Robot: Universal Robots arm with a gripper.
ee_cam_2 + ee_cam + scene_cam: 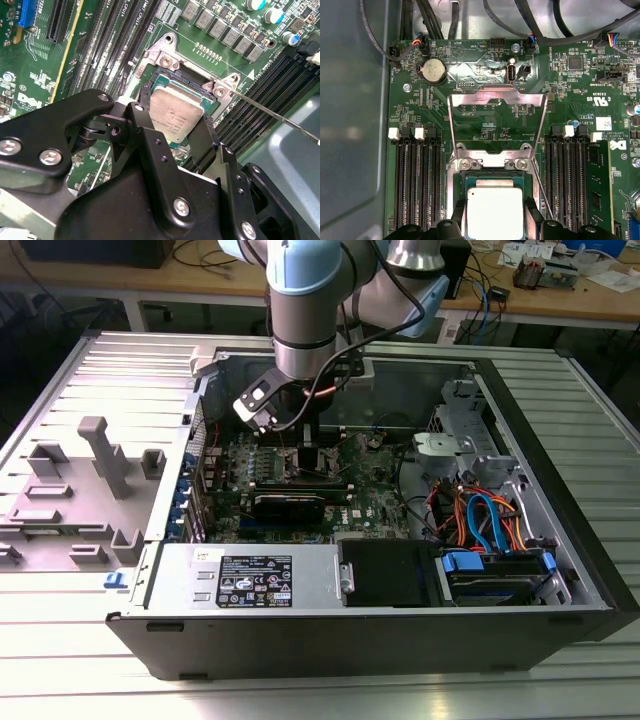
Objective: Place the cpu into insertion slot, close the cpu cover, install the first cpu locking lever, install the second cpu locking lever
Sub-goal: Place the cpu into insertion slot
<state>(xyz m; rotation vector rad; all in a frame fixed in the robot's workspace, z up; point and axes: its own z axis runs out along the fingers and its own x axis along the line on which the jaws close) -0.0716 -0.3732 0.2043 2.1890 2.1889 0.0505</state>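
Two black fingers (146, 131) of the gripper (174, 122) press against opposite edges of the cpu (177, 116), pinching it. So the first step is the one in hand. The chip lies in or just over the insertion slot (161, 80); I can't tell whether it is fully seated.

The arm hangs in the upper middle of the exterior view. It reaches down into the open computer case (560, 540), over the green motherboard (375, 495).

To my eye, seating calls for the chip to lie flat and square to the socket rim. It should take no sideways shove against the contacts beneath.

In the first wrist view the cpu cover (497, 95) stands swung up on its hinge, clear of the socket. In the second wrist view a thin locking lever (270, 114) slants away from the socket corner, unlatched.

Long black memory slots (415, 185) run close along both sides of the socket, leaving the fingers little room. A coin battery (433, 70) sits beyond the cover.

Orange and blue drive cables (480, 520) bunch at the exterior view's right, well apart from the work. Grey plastic fixtures (105, 455) stand outside the case at the exterior view's left.
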